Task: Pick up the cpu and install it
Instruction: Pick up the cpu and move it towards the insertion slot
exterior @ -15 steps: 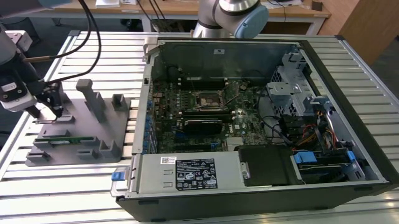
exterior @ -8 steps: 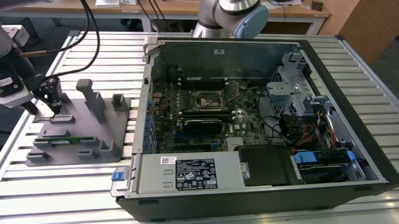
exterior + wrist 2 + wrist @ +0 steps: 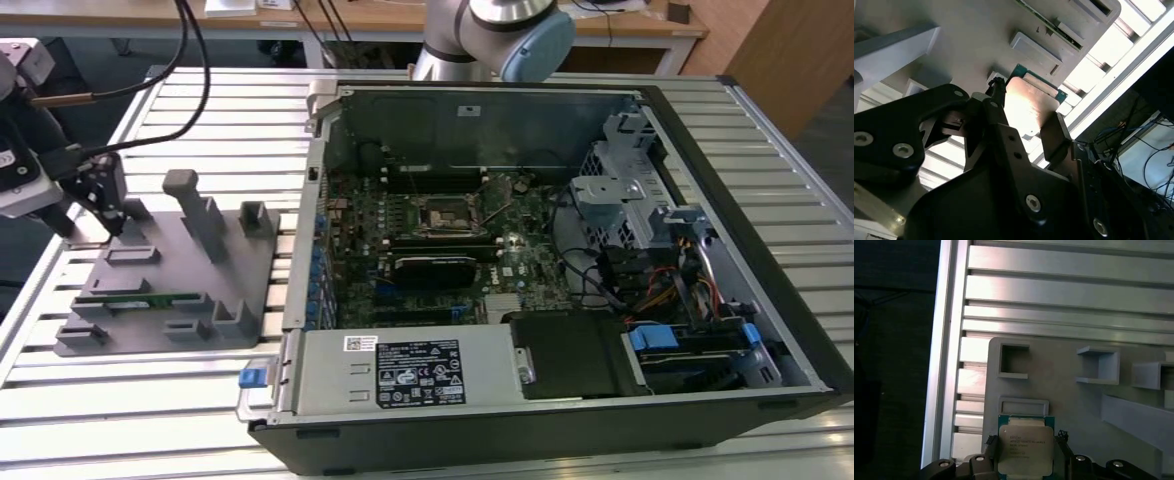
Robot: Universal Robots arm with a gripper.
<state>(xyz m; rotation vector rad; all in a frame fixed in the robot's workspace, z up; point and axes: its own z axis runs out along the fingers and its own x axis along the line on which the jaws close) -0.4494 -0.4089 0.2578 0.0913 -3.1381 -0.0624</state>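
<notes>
Slatted aluminium tabletop (image 3: 134, 420) carries the whole scene. Nearest stands the open computer case (image 3: 774, 330). Its motherboard (image 3: 521, 265) lies bare inside, with the black-framed socket (image 3: 441, 213) at the middle of the board.

At the exterior view's left, just beside the case, lies a grey fixture tray (image 3: 200, 320) with raised posts and shallow pockets. A green memory stick (image 3: 147, 298) rests in a slot on its near side.

Farther back, over the tray's far left corner, hangs the gripper (image 3: 91, 230), pointing down with its tips well above the tray surface. In both wrist views the cpu (image 3: 1024, 450) (image 3: 1029, 107) sits between the black fingers (image 3: 1054, 135). Its silver top faces the cameras, with a thin green edge showing. One finger presses against each of two opposite sides, so the claw is set narrow and pinches the chip by its edges.

Just beyond the chip in the first wrist view is a shallow rectangular pocket (image 3: 1023, 406) of the tray. The chip is clear of the tray.

Farthest, behind the case, rises the arm (image 3: 494, 40), with a wooden desk (image 3: 400, 15) beyond.
</notes>
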